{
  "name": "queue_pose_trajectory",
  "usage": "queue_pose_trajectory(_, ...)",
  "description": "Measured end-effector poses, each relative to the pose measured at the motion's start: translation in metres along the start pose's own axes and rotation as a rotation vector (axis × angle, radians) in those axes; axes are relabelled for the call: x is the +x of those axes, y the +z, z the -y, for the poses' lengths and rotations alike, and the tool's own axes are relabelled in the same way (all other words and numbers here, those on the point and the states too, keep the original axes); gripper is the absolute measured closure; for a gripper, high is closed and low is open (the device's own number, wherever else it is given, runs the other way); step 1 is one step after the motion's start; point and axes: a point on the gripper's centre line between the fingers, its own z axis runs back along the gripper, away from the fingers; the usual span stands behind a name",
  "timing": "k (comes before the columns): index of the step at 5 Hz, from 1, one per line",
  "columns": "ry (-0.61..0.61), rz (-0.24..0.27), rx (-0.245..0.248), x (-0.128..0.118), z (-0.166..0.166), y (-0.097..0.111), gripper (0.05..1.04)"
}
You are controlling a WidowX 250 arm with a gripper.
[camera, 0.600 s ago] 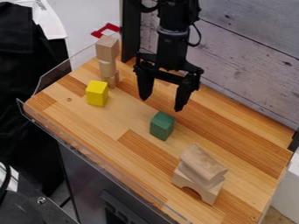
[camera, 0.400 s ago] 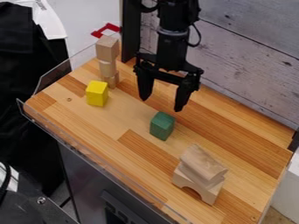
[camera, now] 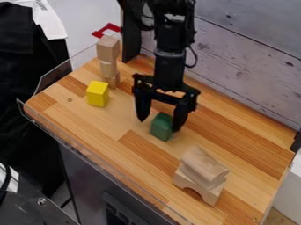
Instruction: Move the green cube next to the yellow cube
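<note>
The black gripper (camera: 159, 125) hangs low over the middle of the wooden table, open, its two fingers spread apart. The green cube (camera: 161, 127) stands on the table at the gripper's fingertips; the right finger overlaps the cube's upper right edge, and the left finger is to the left of it. Whether either finger touches the cube, I cannot tell. To the left, apart from both, the yellow cube (camera: 97, 94) rests on the table.
A stack of pale wooden blocks (camera: 108, 61) rises behind the yellow cube. Toward the front right lies a wooden arch with another block (camera: 203, 165) on top. A clear rim edges the table (camera: 247, 176), and a plank wall (camera: 247, 66) stands behind.
The gripper has come down and slightly left, from above and behind the green cube to right at it. The cubes and the other blocks have stayed in place.
</note>
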Motion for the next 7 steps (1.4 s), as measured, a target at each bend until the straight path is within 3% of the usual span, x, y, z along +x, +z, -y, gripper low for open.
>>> queue_pose_trajectory(1, 0.004, -0.012, -0.002, -0.005, -0.001, -0.006, 0.119)
queue_pose_trajectory(2, 0.016, 0.017, -0.008, -0.001, 0.000, -0.009, 0.390)
queue_pose_trajectory(3, 0.048, 0.032, -0.009, -0.001, -0.001, -0.011, 0.537)
queue_pose_trajectory(4, 0.062, 0.049, -0.009, 0.001, -0.001, -0.011, 0.537)
queue_pose_trajectory(6, 0.146, 0.160, -0.001, 0.002, -0.029, 0.027, 0.537)
queue_pose_trajectory(7, 0.168, 0.189, -0.030, 0.006, -0.042, 0.031, 0.537)
